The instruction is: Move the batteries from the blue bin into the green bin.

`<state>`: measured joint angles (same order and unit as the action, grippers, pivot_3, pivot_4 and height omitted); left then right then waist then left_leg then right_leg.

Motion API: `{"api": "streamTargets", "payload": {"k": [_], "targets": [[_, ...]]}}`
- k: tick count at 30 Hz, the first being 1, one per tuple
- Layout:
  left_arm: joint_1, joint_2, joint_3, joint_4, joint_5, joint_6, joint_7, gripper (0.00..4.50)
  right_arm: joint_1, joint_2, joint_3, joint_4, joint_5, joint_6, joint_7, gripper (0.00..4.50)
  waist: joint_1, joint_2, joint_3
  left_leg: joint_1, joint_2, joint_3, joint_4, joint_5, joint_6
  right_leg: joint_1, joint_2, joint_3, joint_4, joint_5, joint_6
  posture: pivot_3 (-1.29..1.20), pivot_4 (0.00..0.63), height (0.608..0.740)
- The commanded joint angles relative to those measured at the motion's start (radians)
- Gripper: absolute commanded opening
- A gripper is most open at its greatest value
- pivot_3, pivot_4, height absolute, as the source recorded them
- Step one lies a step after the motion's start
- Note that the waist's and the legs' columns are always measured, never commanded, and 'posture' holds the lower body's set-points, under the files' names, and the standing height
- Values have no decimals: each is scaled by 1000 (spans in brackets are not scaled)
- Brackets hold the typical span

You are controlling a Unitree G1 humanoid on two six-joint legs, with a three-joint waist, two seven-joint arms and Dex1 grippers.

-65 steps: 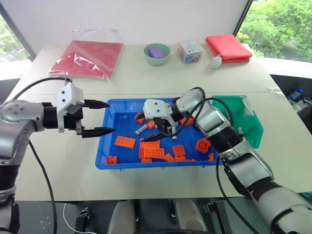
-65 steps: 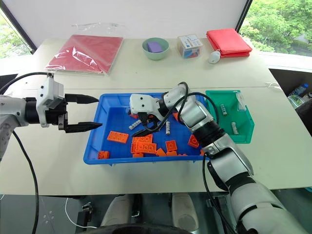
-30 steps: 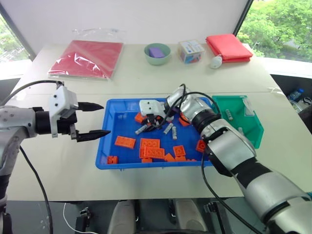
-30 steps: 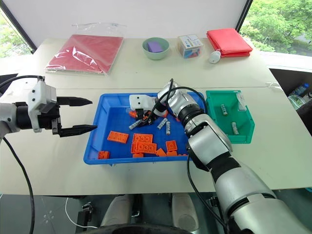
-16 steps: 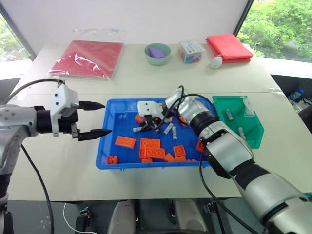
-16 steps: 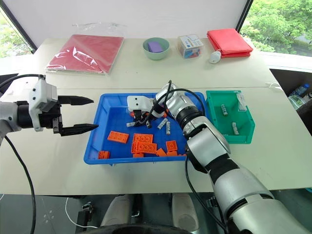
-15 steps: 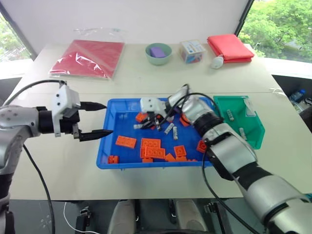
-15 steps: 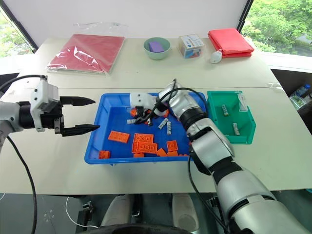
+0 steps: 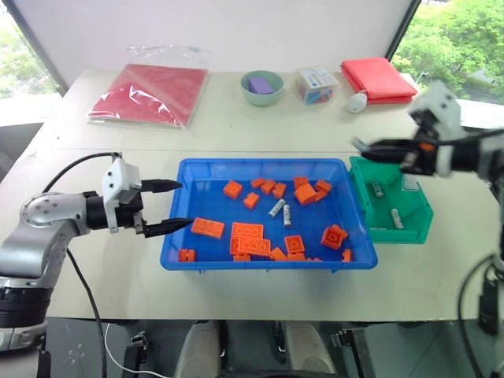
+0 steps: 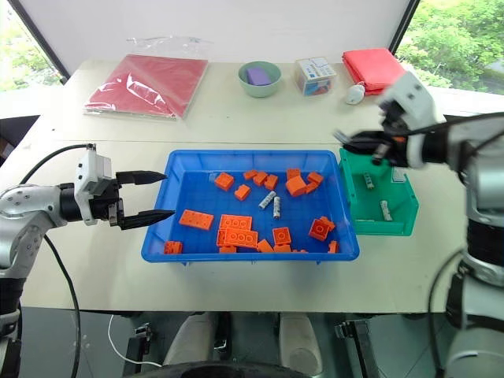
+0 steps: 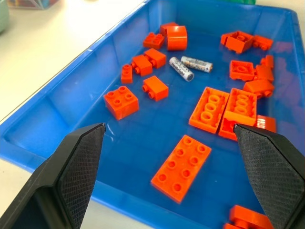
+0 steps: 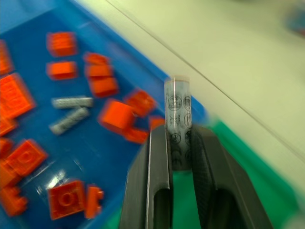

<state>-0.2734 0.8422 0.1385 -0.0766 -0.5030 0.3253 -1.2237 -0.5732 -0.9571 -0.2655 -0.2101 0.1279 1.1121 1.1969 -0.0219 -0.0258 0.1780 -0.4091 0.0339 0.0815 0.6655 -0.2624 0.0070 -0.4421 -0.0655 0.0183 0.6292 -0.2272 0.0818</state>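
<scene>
One silver-grey battery [image 12: 177,121] upright between the right gripper's [image 12: 178,143] fingers [image 12: 159,157].

You've got a bright blue bin [image 9: 177,236] holding orange bricks [image 9: 248,239] and two silver-grey batteries [image 9: 276,208] with dark print. Green bin [image 9: 378,228] sits alongside. The black fingers [image 11: 78,164] have a fine cross-hatched texture. Red pouch [image 9: 150,94], pale green bowl [image 9: 262,90], cream table [image 9: 236,130].

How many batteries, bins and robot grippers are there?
Batteries: 5 (2 in the blue bin, 2 in the green bin, 1 in the right gripper)
Bins: 2
Grippers: 2 (the left gripper is open)
Total: 9
</scene>
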Motion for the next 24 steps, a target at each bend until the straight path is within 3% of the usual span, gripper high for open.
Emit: {"api": "streamTargets", "payload": {"k": [1,7,13,19,24], "targets": [[-40,-4,12,34,-1,-50,-29,4500,122,-37,-101,-83,25,3,-60,42,0,0,0,0,0,0,0,0,0,0,0,0,0,0,0,0,150,736],[-70,-13,-12,72,15,-73,-49,4500,223,4,-94,-66,48,-66,-191,42,2,0,0,0,0,0,0,0,0,0,3,1,1,0,0,0,150,736],[-86,-13,-10,53,11,-54,-49,4500,164,-35,-21,33,43,-188,-250,2828,7,0,0,-1,0,0,0,0,0,0,2,1,0,0,1,0,150,736],[-78,-5,1,17,4,-35,-38,4500,-110,23,152,16,142,-174,-201,2828,-8,1,1,0,0,0,0,0,0,-1,4,1,0,0,1,0,150,736],[-76,-4,8,-16,2,-15,-21,4500,-165,161,299,-40,192,-73,-249,2828,-10,-1,0,-1,2,-3,-1,0,0,0,5,-1,1,0,1,0,150,736]]}}
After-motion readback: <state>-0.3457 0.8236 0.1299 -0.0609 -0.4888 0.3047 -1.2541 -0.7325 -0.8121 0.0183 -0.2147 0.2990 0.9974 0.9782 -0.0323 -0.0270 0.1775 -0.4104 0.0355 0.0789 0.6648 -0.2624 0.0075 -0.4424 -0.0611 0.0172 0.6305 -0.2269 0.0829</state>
